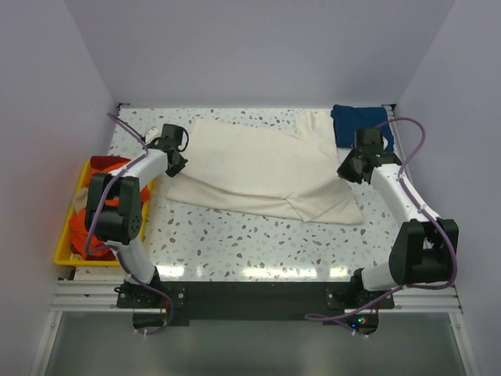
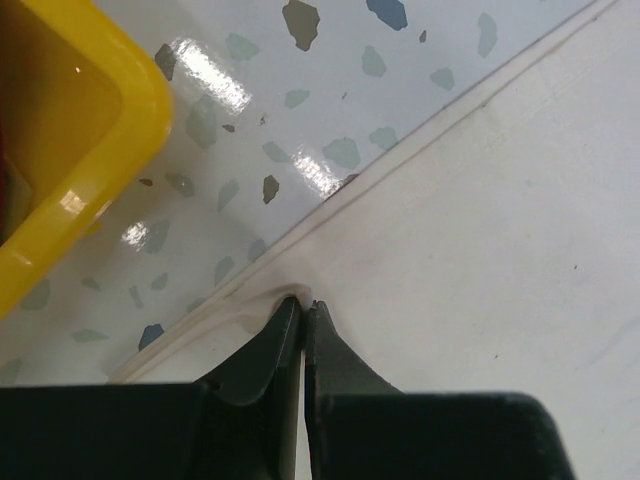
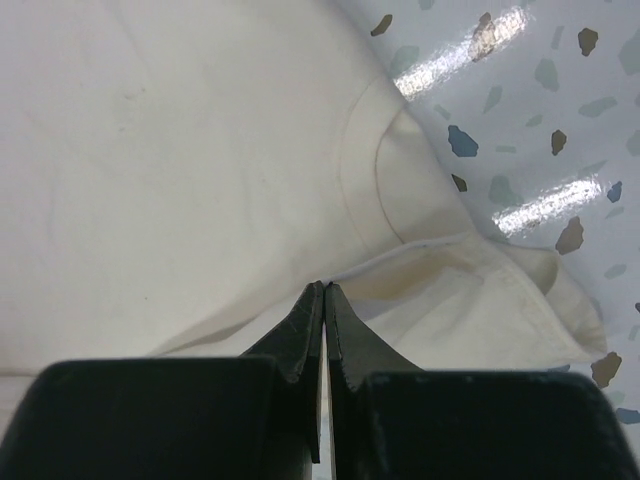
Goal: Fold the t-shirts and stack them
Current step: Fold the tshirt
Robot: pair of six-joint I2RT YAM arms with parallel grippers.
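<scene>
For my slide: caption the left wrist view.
Left gripper pinching the hem of the cream t-shirt, yellow tray nearby on the speckled table.

Top cam looks down from above/behind on whole counter point(image 1: 235, 235). Wrist cams sit v. close, facing down; all share cream shirt point(image 1: 266, 168).

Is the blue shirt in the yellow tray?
No, the blue shirt lies in the far right corner, while the yellow tray sits at the left.

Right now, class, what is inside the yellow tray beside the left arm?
The yellow tray holds orange cloth and red cloth. The left arm covers its middle, so anything beneath is hidden.
</scene>
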